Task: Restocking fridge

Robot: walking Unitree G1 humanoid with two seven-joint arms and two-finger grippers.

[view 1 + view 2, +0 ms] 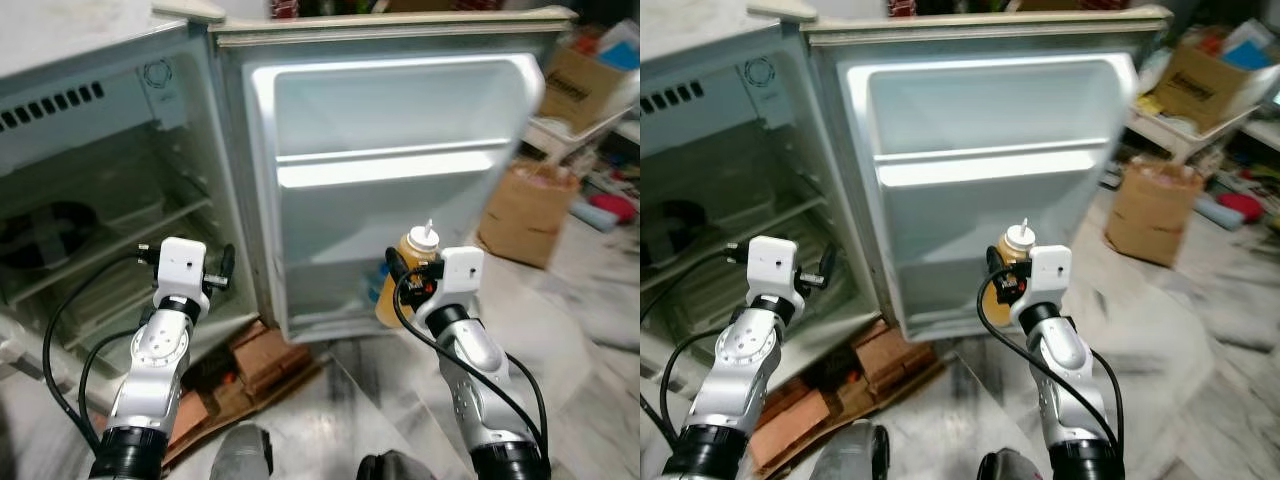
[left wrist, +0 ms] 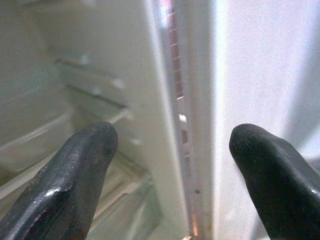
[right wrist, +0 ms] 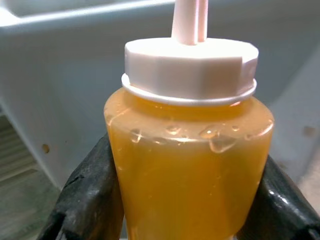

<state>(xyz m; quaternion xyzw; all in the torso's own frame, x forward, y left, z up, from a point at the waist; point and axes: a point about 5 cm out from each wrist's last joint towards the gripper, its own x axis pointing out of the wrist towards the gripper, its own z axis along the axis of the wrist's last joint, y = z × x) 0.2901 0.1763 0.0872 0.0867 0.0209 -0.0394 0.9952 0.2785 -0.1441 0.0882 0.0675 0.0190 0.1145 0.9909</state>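
Right gripper (image 3: 187,200): your right pincer is clamped on the squeeze bottle (image 3: 189,145), one black finger pressed to each side of its body, below the shoulder.
Squeeze bottle: you hold it upright; it is clear plastic full of amber-yellow liquid, with a white screw cap (image 3: 190,70) and a thin white nozzle standing up from the cap.
Bottle's place: it sits just ahead of your right wrist, raised in front of the lower part of the open fridge door (image 1: 400,180), near the door's bottom bin (image 1: 330,300). Whether it touches the door you cannot tell.
Door shelf (image 1: 395,165): this white ledge runs across the door above and beyond the held bottle.
Left gripper (image 2: 172,175): your left pincer is spread wide with nothing between its fingers.
Left gripper's place: it is raised and points at the hinge edge where the fridge body (image 1: 100,200) meets the door; the compartment's shelves (image 2: 95,90) lie beyond one finger, the white door panel beyond the other.
Fridge interior: wire and glass shelves lie ahead of your left pincer, toward your left.
Floor below the left arm: flattened brown cardboard (image 1: 250,370) lies at the fridge's foot.
Off to the right of your right pincer: a brown paper bag (image 1: 527,210) stands on the marbled floor (image 1: 590,300), well apart, with a cardboard box (image 1: 585,85) farther back.
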